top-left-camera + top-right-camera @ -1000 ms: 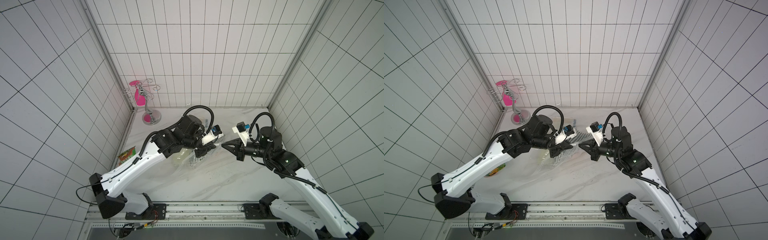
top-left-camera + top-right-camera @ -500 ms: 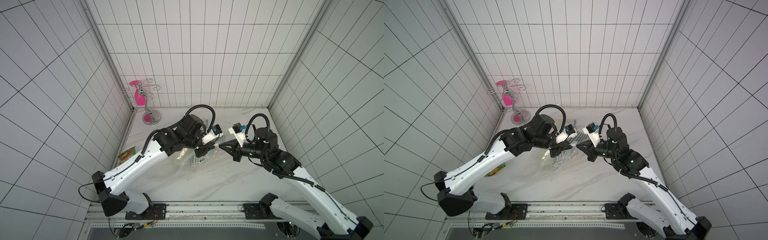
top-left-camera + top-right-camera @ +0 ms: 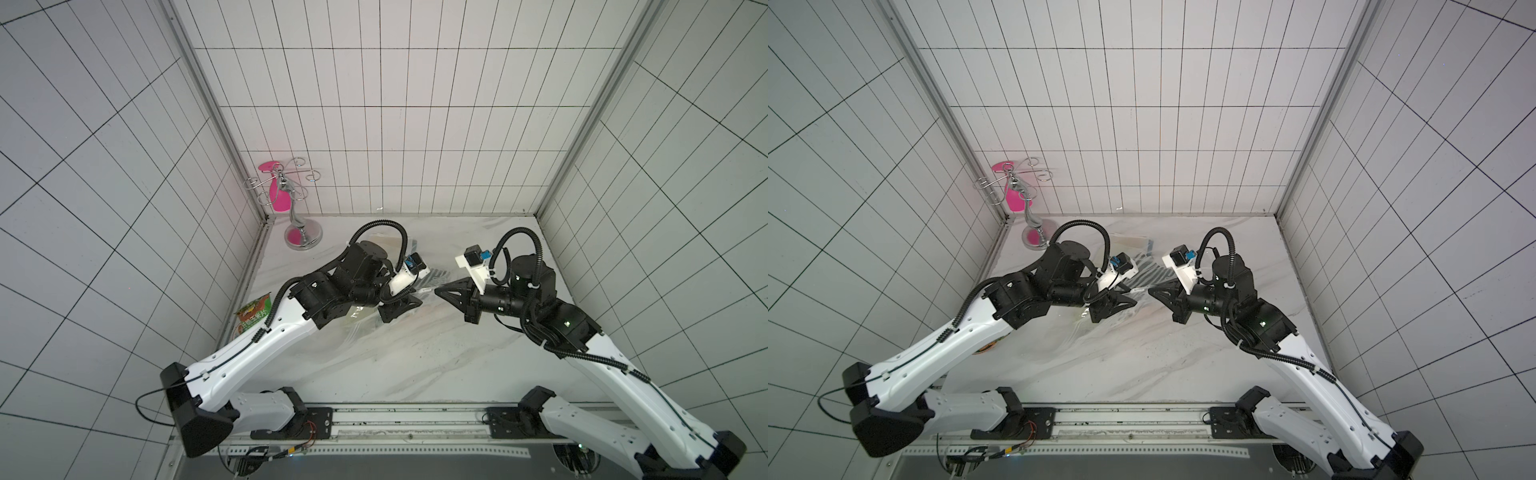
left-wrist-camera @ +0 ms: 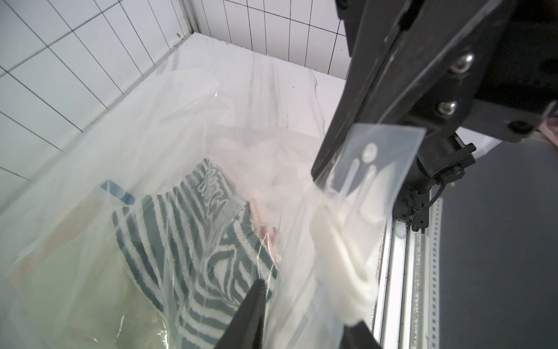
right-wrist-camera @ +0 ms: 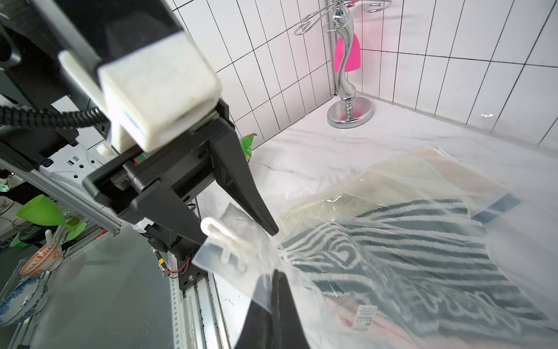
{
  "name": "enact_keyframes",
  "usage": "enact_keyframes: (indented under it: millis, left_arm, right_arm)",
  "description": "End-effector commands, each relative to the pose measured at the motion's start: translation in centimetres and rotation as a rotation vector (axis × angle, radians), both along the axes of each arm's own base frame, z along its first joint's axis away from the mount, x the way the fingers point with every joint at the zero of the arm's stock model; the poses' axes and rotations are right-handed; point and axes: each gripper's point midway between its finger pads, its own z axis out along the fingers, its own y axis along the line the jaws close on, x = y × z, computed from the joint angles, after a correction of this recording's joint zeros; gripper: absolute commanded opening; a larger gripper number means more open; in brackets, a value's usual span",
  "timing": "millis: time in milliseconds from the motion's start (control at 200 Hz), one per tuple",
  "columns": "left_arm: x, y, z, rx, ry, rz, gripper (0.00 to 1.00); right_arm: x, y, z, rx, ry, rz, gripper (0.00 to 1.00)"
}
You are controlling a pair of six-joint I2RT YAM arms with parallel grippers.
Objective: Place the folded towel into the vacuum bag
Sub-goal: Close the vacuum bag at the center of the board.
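The vacuum bag [image 4: 151,136] [image 5: 528,211] lies crinkled on the marble table, seen in both top views [image 3: 365,328] [image 3: 1075,328]. The folded towel [image 4: 196,241] [image 5: 407,256], teal with white stripes, is inside it on cream and pink cloths. My left gripper [image 4: 308,305] [image 5: 240,237] [image 3: 409,305] has its jaws apart. The bag's mouth edge and white slider clip [image 5: 211,226] [image 4: 347,272] hang loosely between them. My right gripper [image 5: 279,273] [image 3: 436,291] [image 3: 1150,292] faces it, shut on the bag's clear edge film.
A chrome stand [image 3: 301,232] with a pink piece is in the back left corner. A green and orange snack packet [image 3: 253,318] leans on the left wall. Bowls [image 5: 42,260] and a green cup [image 5: 42,211] sit beyond the front rail.
My left gripper's jaws have parted around the bag's edge. The right gripper has edged slightly left towards it, still shut on the film.
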Motion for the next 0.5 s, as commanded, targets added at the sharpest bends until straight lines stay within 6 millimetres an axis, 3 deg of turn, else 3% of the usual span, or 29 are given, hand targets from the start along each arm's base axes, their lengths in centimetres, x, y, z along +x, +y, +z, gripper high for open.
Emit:
enact_keyframes:
  millis: [0,80,235,370,495]
  left_arm:
    - [0.6,0.9,-0.7,0.02,-0.042,0.035,0.12]
    - [0.7,1.1,-0.4,-0.003,-0.1,0.022,0.0]
    - [0.8,1.1,-0.5,-0.009,-0.229,-0.033,0.0]
    - [0.5,0.9,-0.1,0.009,-0.247,-0.085,0.0]
    - [-0.3,0.6,-0.1,0.011,-0.226,-0.14,0.0]
  right_arm:
    - [-1.1,-0.2,4.5,0.079,-0.102,0.036,0.0]
    - [-1.5,-0.3,4.2,0.07,-0.095,0.069,0.0]
    - [-2.8,0.0,3.0,0.028,-0.046,0.163,0.0]
    - [-3.5,-0.6,1.2,-0.091,-0.029,0.185,0.18]
    - [-3.5,-0.6,1.6,-0.126,-0.05,0.182,0.31]
